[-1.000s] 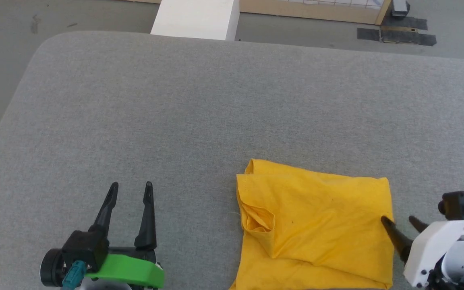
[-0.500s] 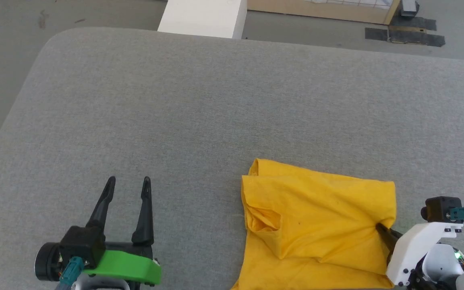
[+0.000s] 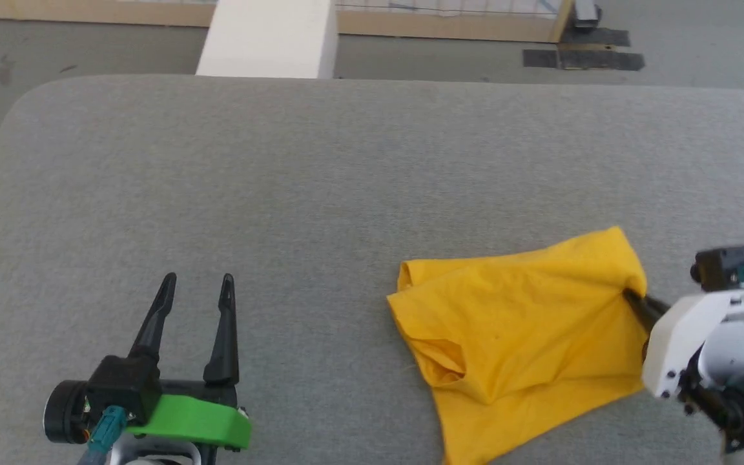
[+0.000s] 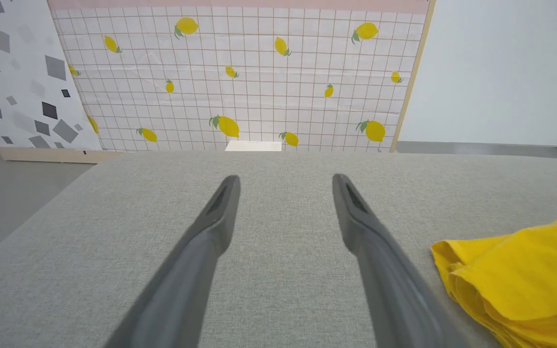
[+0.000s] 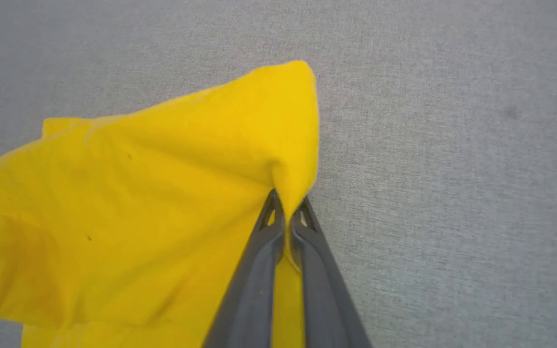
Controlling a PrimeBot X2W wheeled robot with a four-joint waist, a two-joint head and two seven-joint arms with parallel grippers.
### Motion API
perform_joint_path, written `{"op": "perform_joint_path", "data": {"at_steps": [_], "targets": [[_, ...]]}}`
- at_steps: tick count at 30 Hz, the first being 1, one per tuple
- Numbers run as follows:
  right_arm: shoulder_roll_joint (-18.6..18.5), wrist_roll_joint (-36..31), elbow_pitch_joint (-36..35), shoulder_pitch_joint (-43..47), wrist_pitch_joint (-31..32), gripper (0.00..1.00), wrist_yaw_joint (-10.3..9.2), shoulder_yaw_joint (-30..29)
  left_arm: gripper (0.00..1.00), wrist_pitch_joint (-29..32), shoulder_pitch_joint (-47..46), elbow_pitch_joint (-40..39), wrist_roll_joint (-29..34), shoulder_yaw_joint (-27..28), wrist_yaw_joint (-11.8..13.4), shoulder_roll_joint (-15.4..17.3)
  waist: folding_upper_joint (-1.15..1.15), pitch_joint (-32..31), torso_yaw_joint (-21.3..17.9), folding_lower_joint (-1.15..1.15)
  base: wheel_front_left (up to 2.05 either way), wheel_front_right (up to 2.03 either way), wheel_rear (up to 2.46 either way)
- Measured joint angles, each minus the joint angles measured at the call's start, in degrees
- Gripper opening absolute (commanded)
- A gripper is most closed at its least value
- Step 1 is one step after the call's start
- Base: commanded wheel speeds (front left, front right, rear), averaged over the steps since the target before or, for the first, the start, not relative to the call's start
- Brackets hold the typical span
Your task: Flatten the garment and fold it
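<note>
- The garment (image 3: 514, 323), a bright yellow cloth, was located on the near right part of the grey fabric-covered table (image 3: 346, 181). Its nearest portion was cut off by the lower edge of the head view.
- The garment was observed in a loosely bunched, layered state and was not laid flat. A pocket-like fold was noted on its near left portion. Stacked edges were seen along its left side in the left wrist view.
- The right gripper (image 3: 630, 297) was positioned at the right edge of the garment. Its fingers were fully closed and a pleat of the yellow fabric was pinched between them, as confirmed in the right wrist view.
- A corner of the garment was seen raised as a peak just beyond the pinch point, at the far right of the cloth.
- The left gripper (image 3: 197, 279) was placed over the near left part of the table, well apart from the garment, with its fingers pointed toward the far edge.
- The jaws of the left gripper were spread wide, and nothing was held between them. The fingers were not touching the table.
- Beyond the far edge of the table, a white block (image 3: 268, 39), a wood-framed panel (image 3: 443, 26) and dark tape patches (image 3: 582, 59) on the floor were recorded.
</note>
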Motion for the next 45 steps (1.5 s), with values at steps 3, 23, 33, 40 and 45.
{"op": "perform_joint_path", "data": {"at_steps": [3, 23, 33, 40, 45], "targets": [[-3.9, -0.4, 0.5, -3.6, 0.8, 0.0, 0.0, 2.0, 1.0, 0.3, -0.6, -0.5, 0.1, -0.1, 0.0, 0.3, 0.0, 0.2, -1.9, 0.0, 0.0, 0.0, 0.0], [-26.4, -3.0, 10.3, -23.7, -1.5, 0.0, 0.02, 1.4, 1.0, 5.5, -14.0, -5.6, 6.4, 0.2, -0.3, 4.8, 0.0, 13.9, -9.5, 0.0, 0.0, 0.0, 0.0], [-29.4, -6.8, 15.6, -25.4, -6.0, 0.0, 0.02, -4.7, 1.0, 7.1, -18.4, -8.9, 9.6, 0.3, -0.2, 6.8, 0.0, 22.8, -11.2, 0.01, 0.0, 0.0, 0.0], [-27.5, -11.0, 20.1, -25.6, -7.8, 0.0, 0.03, -7.4, 1.0, 7.0, -19.4, -10.7, 10.1, 0.3, 0.1, 6.9, 0.0, 27.4, -11.7, 0.02, 0.0, 0.0, 0.0], [-26.3, -13.3, 22.4, -25.7, -8.4, 0.38, 0.03, -9.8, 1.0, 6.5, -19.7, -10.9, 9.6, 0.5, 0.1, 6.7, 0.0, 29.1, -11.8, 0.02, 0.0, 0.0, 0.0]]}}
